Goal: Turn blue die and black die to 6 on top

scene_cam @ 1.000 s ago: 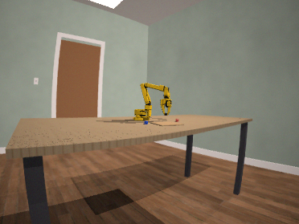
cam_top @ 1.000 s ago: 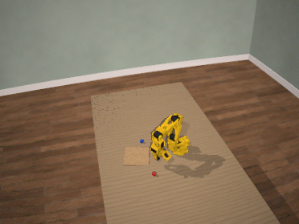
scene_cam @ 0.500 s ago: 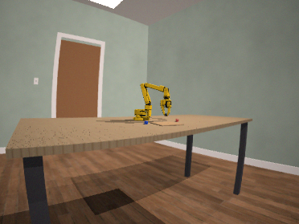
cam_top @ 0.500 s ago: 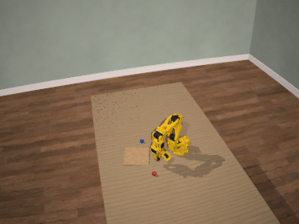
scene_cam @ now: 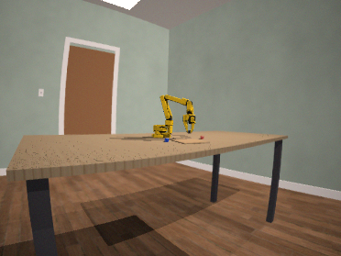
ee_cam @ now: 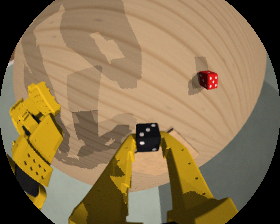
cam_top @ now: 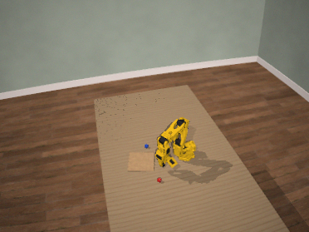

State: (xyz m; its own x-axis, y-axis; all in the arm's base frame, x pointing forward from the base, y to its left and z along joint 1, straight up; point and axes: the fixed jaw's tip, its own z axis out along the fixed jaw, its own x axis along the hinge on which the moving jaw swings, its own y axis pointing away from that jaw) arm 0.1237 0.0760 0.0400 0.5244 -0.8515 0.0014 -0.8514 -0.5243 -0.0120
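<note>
Three dice, one mat, one gripper. The black die (cam_top: pixel 163 165) (scene_cam: pixel 189 131) (ee_cam: pixel 148 137) is pinched between the fingertips of the gripper (cam_top: pixel 164 164) (scene_cam: pixel 189 129) (ee_cam: pixel 148 138), which stands only narrowly open, raised above the table (cam_top: pixel 125 130) (scene_cam: pixel 92 152) (ee_cam: pixel 165 50). The one blue die (cam_top: pixel 146 146) (scene_cam: pixel 166 140) and the one red die (cam_top: pixel 159 180) (scene_cam: pixel 202 138) (ee_cam: pixel 208 80) sit on the table, both off the mat (cam_top: pixel 140 162) (scene_cam: pixel 194 142) (ee_cam: pixel 155 164).

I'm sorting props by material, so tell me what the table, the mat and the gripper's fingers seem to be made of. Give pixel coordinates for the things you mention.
The table (cam_top: pixel 208 150) (scene_cam: pixel 115 150) (ee_cam: pixel 165 60): probably wood, matte, going by its tan, streaked grain.
The mat (cam_top: pixel 140 162): plain light brown, perhaps cork or thin board; its finish is hard to tell.
The gripper's fingers: likely hard plastic, their yellow even and crisp-edged, though painted metal is possible.
</note>
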